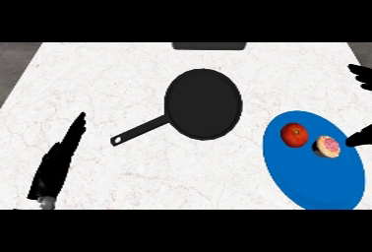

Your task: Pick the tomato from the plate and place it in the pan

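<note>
A red tomato lies on the upper left part of a blue plate at the right of the counter. Beside it on the plate sits a pink-frosted cupcake. A black pan rests in the middle, its handle pointing down-left. My right hand shows at the right edge, fingers spread above and a thumb tip close to the cupcake, holding nothing. My left hand rests open at the lower left, fingers straight, far from the plate.
A dark object sits at the counter's far edge behind the pan. The white marble counter ends in grey floor at the left and right top corners.
</note>
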